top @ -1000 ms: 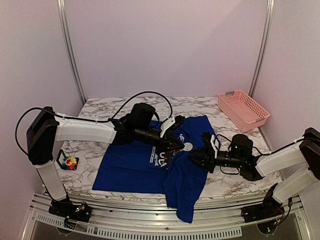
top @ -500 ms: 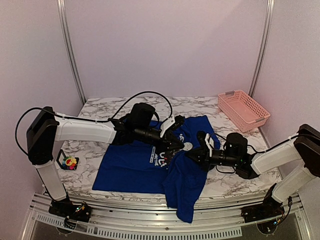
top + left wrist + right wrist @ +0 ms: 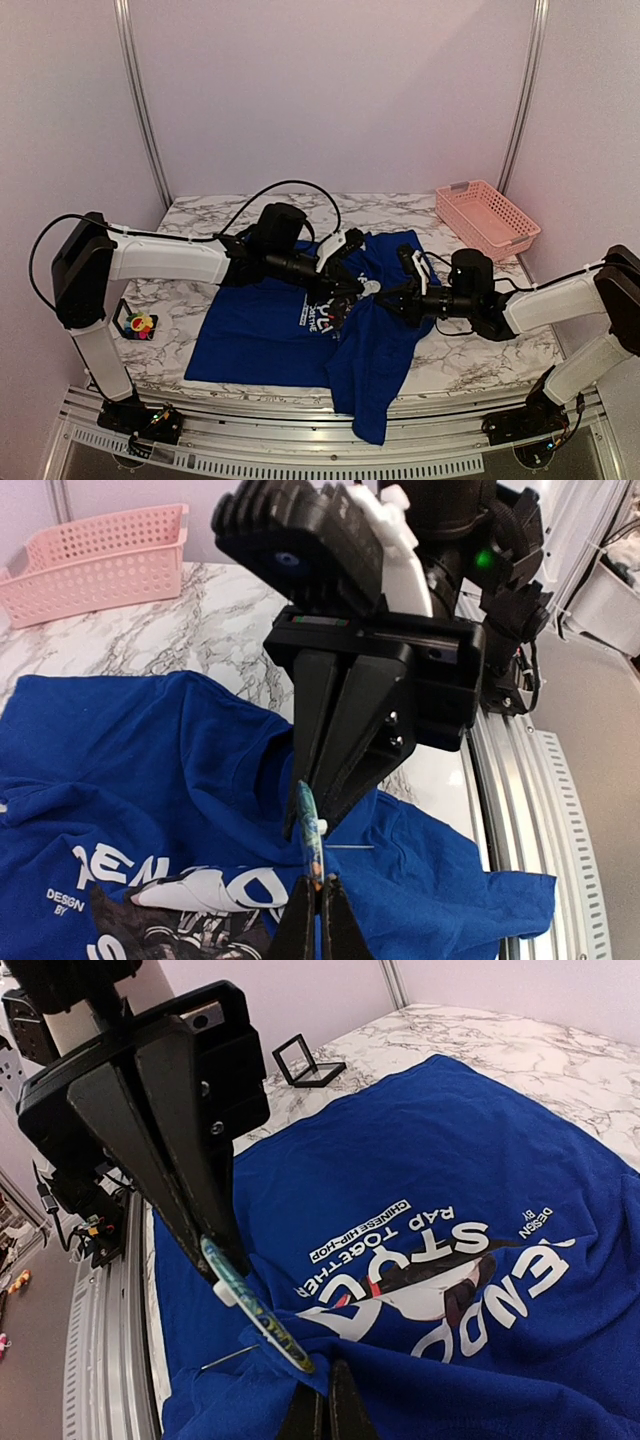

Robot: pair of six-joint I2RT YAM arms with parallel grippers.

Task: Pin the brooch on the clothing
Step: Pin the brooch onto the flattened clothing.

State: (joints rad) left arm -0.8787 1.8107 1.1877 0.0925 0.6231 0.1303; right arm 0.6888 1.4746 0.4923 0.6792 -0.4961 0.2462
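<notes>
The clothing [image 3: 260, 335] is a royal-blue T-shirt lying print-up on the marble table. It also shows in the left wrist view [image 3: 120, 750] and the right wrist view [image 3: 450, 1130]. My left gripper [image 3: 355, 285] is shut on the brooch [image 3: 370, 288], whose back shows round and grey from above. Edge-on it is thin and multicoloured [image 3: 310, 825] [image 3: 250, 1305], with a white nub and a bare needle [image 3: 350, 847]. My right gripper [image 3: 388, 298] is shut on a raised fold of the shirt [image 3: 300, 1355] right against the brooch. I cannot tell whether the needle pierces the fold.
A pink lattice basket [image 3: 487, 220] stands at the back right. A black open-frame holder [image 3: 128, 335] with a multicoloured flower-shaped piece [image 3: 141, 322] sits at the far left. One shirt sleeve [image 3: 370, 420] hangs over the table's front edge.
My right gripper has moved back a little and closed on the shirt fold, meeting the brooch. My left gripper has barely shifted and stays shut on the brooch.
</notes>
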